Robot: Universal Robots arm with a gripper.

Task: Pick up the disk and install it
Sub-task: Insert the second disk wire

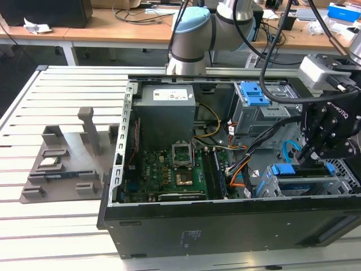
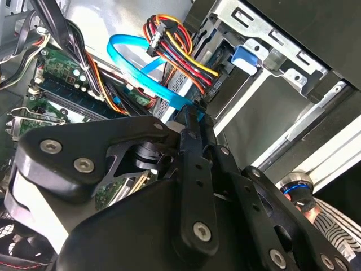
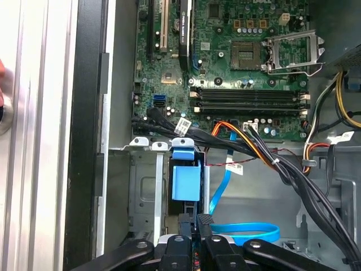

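The disk (image 1: 299,169) sits edge-up in the metal drive cage (image 1: 338,183) at the exterior view's right end of the open computer case (image 1: 225,226). Its bright blue frame shows along the top. In the first wrist view the blue frame (image 3: 185,182) stands between the cage rails (image 3: 144,186). My gripper (image 1: 309,153) hangs right over the disk with its black fingers pressed together. The closed tips (image 3: 196,221) lie at the disk's end, and I cannot tell whether they touch it. In the second wrist view the tips (image 2: 194,116) meet beside a blue flat cable (image 2: 141,65).
A green motherboard (image 1: 169,169) and a grey power supply box (image 1: 166,116) fill the rest of the case. A blue ribbed latch (image 1: 255,93) sits on the upper bay. Orange and black cable bundles (image 3: 271,158) cross close to the cage. A grey fixture tray (image 1: 62,164) lies on the slatted table.
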